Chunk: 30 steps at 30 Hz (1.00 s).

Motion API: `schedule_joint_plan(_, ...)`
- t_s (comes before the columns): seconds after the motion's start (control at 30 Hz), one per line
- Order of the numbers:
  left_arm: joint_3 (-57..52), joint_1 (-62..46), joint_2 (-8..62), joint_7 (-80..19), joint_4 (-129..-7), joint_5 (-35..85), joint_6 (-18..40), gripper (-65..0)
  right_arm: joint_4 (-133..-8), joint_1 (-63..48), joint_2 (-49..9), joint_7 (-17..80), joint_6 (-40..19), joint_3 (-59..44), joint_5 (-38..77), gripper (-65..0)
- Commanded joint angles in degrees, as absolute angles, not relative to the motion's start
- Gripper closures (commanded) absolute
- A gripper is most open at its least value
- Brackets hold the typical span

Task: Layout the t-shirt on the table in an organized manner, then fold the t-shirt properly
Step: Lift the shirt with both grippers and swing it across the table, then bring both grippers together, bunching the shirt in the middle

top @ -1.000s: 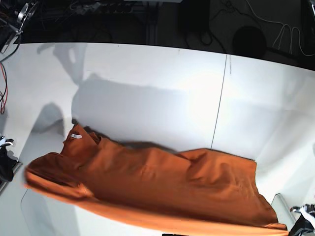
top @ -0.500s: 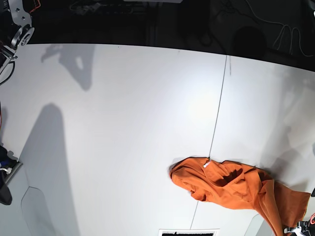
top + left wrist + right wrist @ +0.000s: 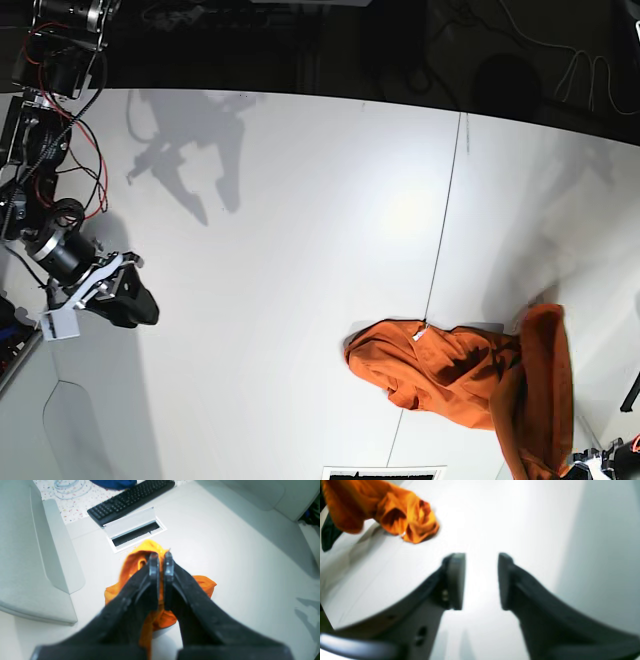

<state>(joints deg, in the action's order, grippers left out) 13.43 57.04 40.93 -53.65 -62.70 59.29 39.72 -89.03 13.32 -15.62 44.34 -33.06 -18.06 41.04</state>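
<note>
The orange t-shirt (image 3: 450, 370) lies crumpled in a heap on the white table (image 3: 300, 200), near the front right by the seam. Its right part (image 3: 545, 380) is pulled up into a hanging fold. My left gripper (image 3: 161, 560) is shut on the t-shirt (image 3: 130, 567), and cloth bunches under and between its black fingers. My right gripper (image 3: 480, 556) stands open above bare table with nothing between its fingers; the t-shirt (image 3: 395, 512) is far off at that view's upper left. In the base view the right gripper (image 3: 140, 305) hangs at the far left.
A thin dark seam (image 3: 445, 220) crosses the table. A cable slot (image 3: 136, 531) is set in the front edge beside the heap, with a black keyboard (image 3: 130, 500) beyond it. A grey panel (image 3: 30, 555) stands to the left in the left wrist view.
The shirt, spread wide across the front a second ago, has collapsed into a heap at the right. My right gripper let go, opened and moved further into view. The shirt's right part has risen.
</note>
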Motion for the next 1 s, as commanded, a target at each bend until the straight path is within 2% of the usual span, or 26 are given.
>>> schedule_joint_plan(0.0,13.0,58.5,41.2,-52.7,-63.6,61.8,40.0,0.0,-89.4,14.9,-15.4,41.3,-33.3,-16.8,41.4,-24.5)
schedule_joint_plan(0.1,13.0,55.5,40.9,-53.5,-67.0,64.1,40.0,0.0,-88.7,14.9,-13.6,37.8,-33.2,-11.9,37.1,-24.5)
schedule_joint_plan(0.3,13.0,50.0,37.5,-53.6,-82.9,64.7,40.0,0.0,-88.7,14.9,-10.0,37.5,-32.5,-7.1,31.1,-24.5)
schedule_joint_plan(0.43,13.0,50.7,30.6,-53.4,-88.7,62.9,40.0,0.0,-88.7,14.8,-8.6,37.5,-31.7,-7.1,29.5,-24.5)
schedule_joint_plan(0.63,14.4,52.2,16.9,-53.4,-89.5,62.1,40.0,0.0,-88.7,13.6,-8.7,37.5,-31.4,-9.8,23.4,-24.5)
schedule_joint_plan(0.77,19.5,53.3,8.5,-53.4,-89.5,60.5,40.0,0.0,-88.7,13.1,-8.7,37.5,-31.3,-15.1,23.1,-24.5)
schedule_joint_plan(0.97,29.8,55.9,-0.1,-53.4,-89.5,57.9,40.0,0.0,-88.7,13.1,-8.7,37.5,-31.3,-23.0,23.1,-24.5)
